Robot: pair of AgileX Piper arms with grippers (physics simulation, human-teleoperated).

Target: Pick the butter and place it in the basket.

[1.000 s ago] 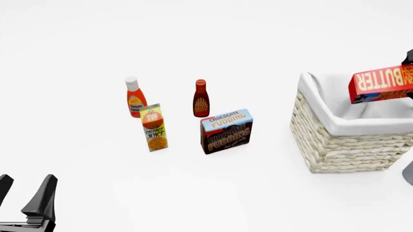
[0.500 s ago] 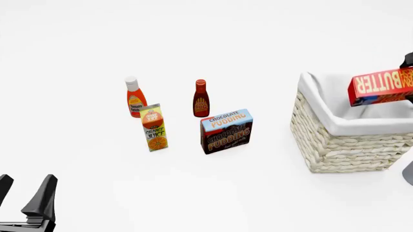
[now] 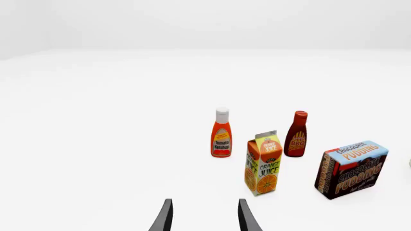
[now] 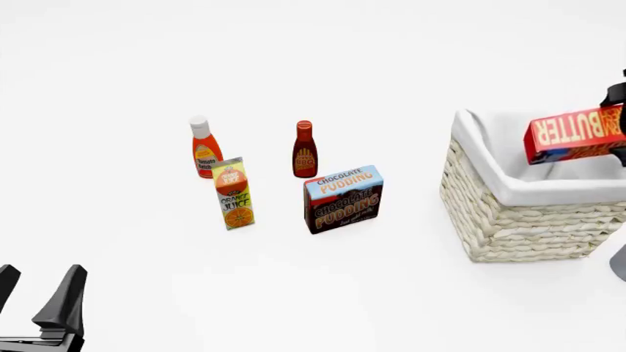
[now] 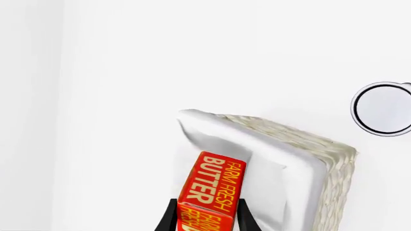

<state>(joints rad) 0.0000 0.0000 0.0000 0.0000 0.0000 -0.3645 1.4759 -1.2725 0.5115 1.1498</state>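
- The left hand [image 4: 39, 297] sits low at the near left corner of the white worktop [image 4: 323, 66], its dark fingers spread apart with nothing between them, well apart from all the groceries.
- A ketchup bottle [image 4: 204, 147] stands upright on the worktop, with an orange juice carton [image 4: 234, 194] just in front of it and a little to its right.
- A BBQ sauce bottle [image 4: 304, 149] stands upright further right; a chocolate pudding box [image 4: 344, 199] stands just in front of it.
- The basket [image 4: 518, 213] rests on the worktop at the right, its white liner folded over the rim, well apart from the pudding box.
- The butter [image 4: 574, 135] is in the air above the basket's opening, lying lengthwise and slightly tilted, clear of the liner.
- The right hand [image 5: 205, 219] pinches the butter by one end, one finger on each side of the carton; the rest of the carton sticks out ahead of the fingertips over the basket's interior.
- In the right wrist view, a white round dish with a dark rim [image 5: 380, 108] lies on the worktop beyond the basket.
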